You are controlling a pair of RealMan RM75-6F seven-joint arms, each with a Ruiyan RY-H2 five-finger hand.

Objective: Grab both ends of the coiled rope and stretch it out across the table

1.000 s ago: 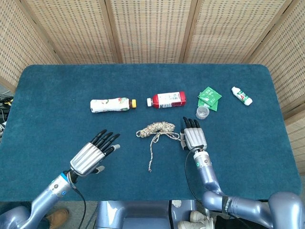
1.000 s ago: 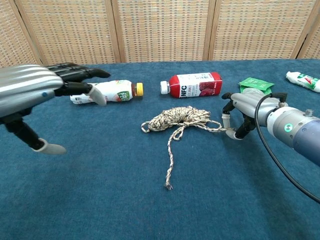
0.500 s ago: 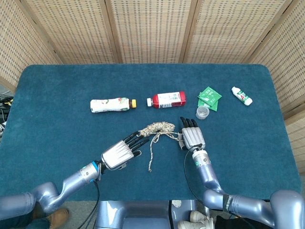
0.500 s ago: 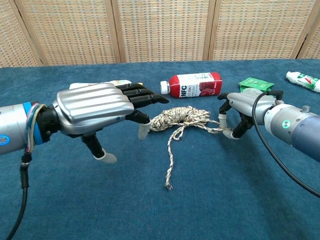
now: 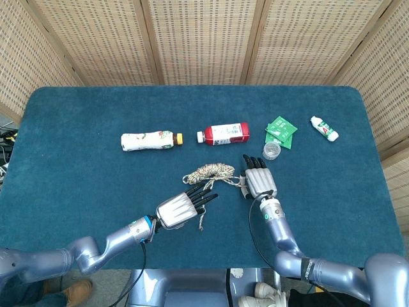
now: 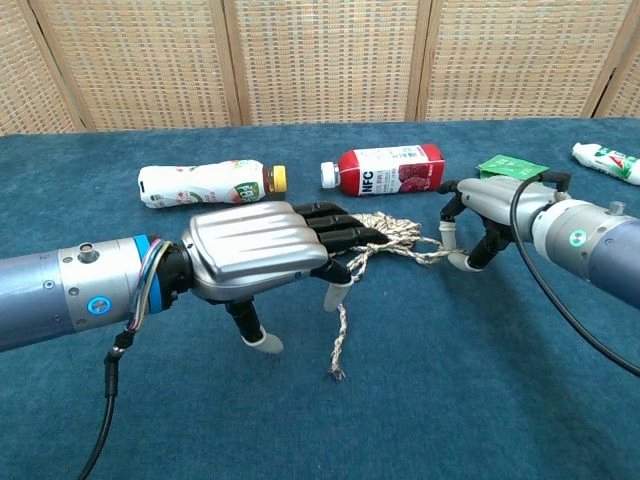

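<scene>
The speckled rope [image 5: 211, 170] [image 6: 398, 230] lies coiled at mid-table. One loose tail [image 6: 338, 340] runs toward the front edge. My left hand [image 5: 183, 207] [image 6: 262, 249] hovers low over the coil's left part and the top of that tail, fingers stretched out and apart, holding nothing. My right hand [image 5: 259, 183] [image 6: 492, 212] sits at the coil's right side, with its fingers curled down. It pinches the short strand [image 6: 430, 252] that leads out of the coil. The left hand hides part of the coil in the chest view.
Behind the rope lie a white juice bottle [image 5: 150, 139] [image 6: 205, 183] and a red-labelled bottle [image 5: 223, 133] [image 6: 386, 168]. A small clear cup [image 5: 271, 150], a green packet [image 5: 281, 131] [image 6: 512, 167] and a white tube [image 5: 324, 128] [image 6: 605, 160] are at the back right.
My left hand has swept right from the table's left side to just over the rope's tail and coil. The right hand has barely shifted at the right strand.
</scene>
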